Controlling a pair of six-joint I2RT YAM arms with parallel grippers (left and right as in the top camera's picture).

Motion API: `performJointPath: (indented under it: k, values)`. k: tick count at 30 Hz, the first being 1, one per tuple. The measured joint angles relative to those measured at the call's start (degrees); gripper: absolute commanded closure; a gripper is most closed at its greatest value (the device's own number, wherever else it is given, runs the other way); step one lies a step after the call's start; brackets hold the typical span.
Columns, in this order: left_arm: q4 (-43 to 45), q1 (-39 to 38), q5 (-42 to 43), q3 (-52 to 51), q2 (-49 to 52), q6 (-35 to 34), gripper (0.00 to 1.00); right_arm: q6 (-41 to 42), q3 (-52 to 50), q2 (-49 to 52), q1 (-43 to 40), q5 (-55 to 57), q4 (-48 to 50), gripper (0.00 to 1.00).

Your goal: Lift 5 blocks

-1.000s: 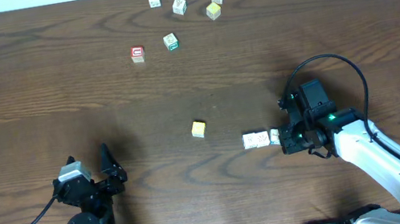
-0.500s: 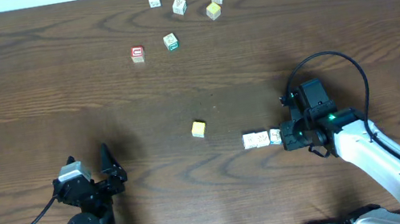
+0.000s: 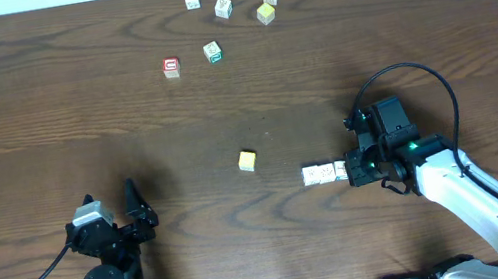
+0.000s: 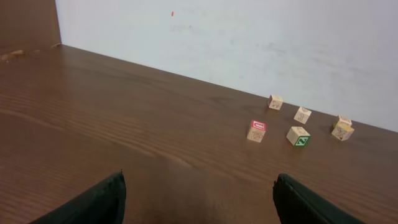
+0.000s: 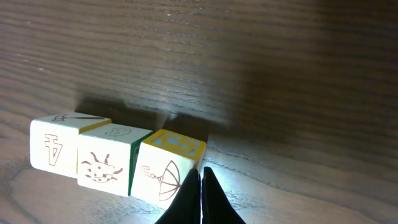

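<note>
On my overhead feed the right gripper (image 3: 348, 172) sits low over the dark brown wooden table (image 3: 42, 113), its 2 black fingers pressed flat together with nothing between them. From its wrist camera I see the closed tip right at the near corner of the end cube in a row of 3 whitish wooden cubes (image 3: 324, 174); I cannot tell whether it actually touches. That end one, the umbrella cube (image 5: 163, 174), has a yellow-bordered top face. It sits against the ladybird cube (image 5: 102, 163), which has a green side, and that in turn sits against the cube marked 4 (image 5: 53, 144) at the far end. All 3 rest flat on the table in a straight line. The plain yellow-orange wooden cube (image 3: 248, 161) lies alone, near the row on the side away from the gripper and apart from both arms. The red-bordered wooden cube (image 3: 171, 67) lies well up the table, near the green-bordered wooden cube (image 3: 212, 52). Beyond them, close to the far edge, are 3 small white cubes (image 3: 224, 7) and a paler yellow cube (image 3: 266, 14), which sits just beside 1 of the white ones. The left gripper (image 4: 198, 186) hangs at the near-left of the table, jaws spread wide and holding nothing, well away from every cube. Its wrist camera looks across bare wood to the far cluster and a white wall (image 4: 249, 37).
</note>
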Motion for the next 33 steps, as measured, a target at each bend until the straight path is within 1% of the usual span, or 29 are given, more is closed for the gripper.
performJointPath:
  k: [21,30,33]
  values:
    - [0.00,0.00,0.00,0.00,0.00,0.00,0.24,-1.40,0.00,0.00,0.00,-0.68,0.66,0.98]
    - [0.00,0.00,0.00,0.00,0.00,-0.02,0.24,-3.02,0.00,0.00,0.00,-2.71,0.70,0.97]
    - [0.00,0.00,0.00,0.00,0.00,-0.02,0.24,-3.19,0.00,0.00,0.00,-2.95,0.70,0.98]
